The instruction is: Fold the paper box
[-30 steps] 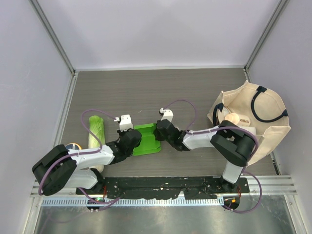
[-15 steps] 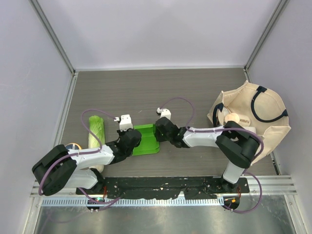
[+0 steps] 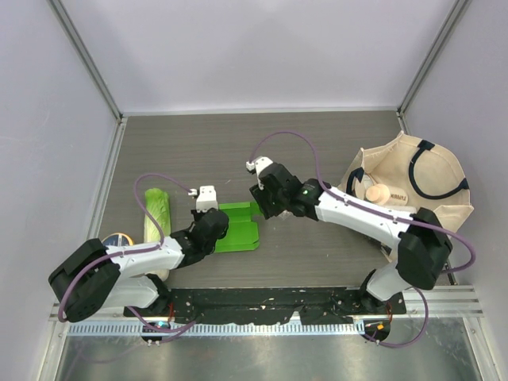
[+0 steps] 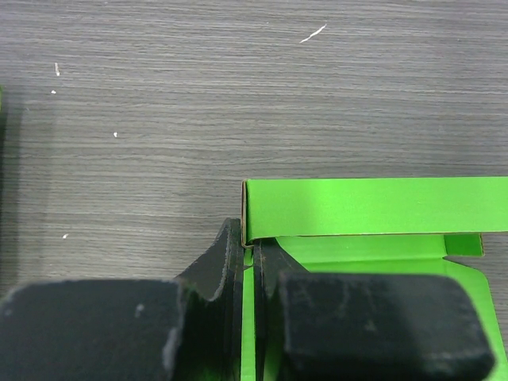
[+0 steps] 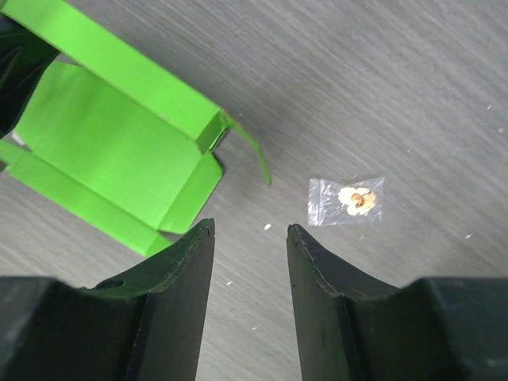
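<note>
The bright green paper box (image 3: 238,230) lies partly folded on the table between the two arms. In the left wrist view its far wall (image 4: 373,210) stands upright, and my left gripper (image 4: 252,240) is shut on the thin left side wall of the box. Seen from above, that left gripper (image 3: 223,230) sits at the box's left edge. My right gripper (image 3: 262,203) hovers just past the box's back right corner. Its jaws (image 5: 250,227) are open with only bare table between them, and the box (image 5: 119,147) lies to their left, not touched.
A pale green cabbage (image 3: 156,213) lies left of the left arm, with a small round object (image 3: 117,237) near it. A beige tote bag (image 3: 413,186) stands at the right. A small clear packet (image 5: 347,200) lies on the table just ahead of the right gripper.
The right gripper has opened, let go of the box's right edge, and moved up and back from it. The left gripper still grips the box's left wall.
</note>
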### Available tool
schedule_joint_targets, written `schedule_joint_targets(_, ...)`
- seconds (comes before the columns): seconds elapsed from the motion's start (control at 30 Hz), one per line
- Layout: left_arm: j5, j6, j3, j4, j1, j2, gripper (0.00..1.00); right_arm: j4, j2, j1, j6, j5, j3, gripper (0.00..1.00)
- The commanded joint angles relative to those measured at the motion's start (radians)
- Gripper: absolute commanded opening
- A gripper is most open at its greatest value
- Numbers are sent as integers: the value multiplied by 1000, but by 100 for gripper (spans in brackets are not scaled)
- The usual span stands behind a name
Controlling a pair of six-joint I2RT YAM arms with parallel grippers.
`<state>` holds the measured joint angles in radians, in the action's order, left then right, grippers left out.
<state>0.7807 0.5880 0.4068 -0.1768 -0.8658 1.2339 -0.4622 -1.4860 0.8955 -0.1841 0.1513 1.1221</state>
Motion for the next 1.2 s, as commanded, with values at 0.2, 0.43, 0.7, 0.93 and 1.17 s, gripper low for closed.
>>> schedule_joint_targets(0.2, 8, -25, -11, -81, -2, -10, 0, -24, -152, -49, 163, -108, 117, 46)
schedule_joint_targets(0.43, 8, -25, 1, -98, -2, 10, 0, 34, -195, -46, 114, -124, 108, 31)
schedule_joint_targets(0.7, 9, -2, 23, -121, -2, 47, 0, 96, -172, -21, -102, -125, 108, 1)
schedule_joint_targets(0.93, 22, 16, 41, -121, -21, 65, 0, 94, -169, -17, -440, -76, 104, 0)
schedule_joint_targets(1.17, 46, 44, 29, -128, -27, 68, 0, 212, -160, -3, -713, 33, 5, 0)
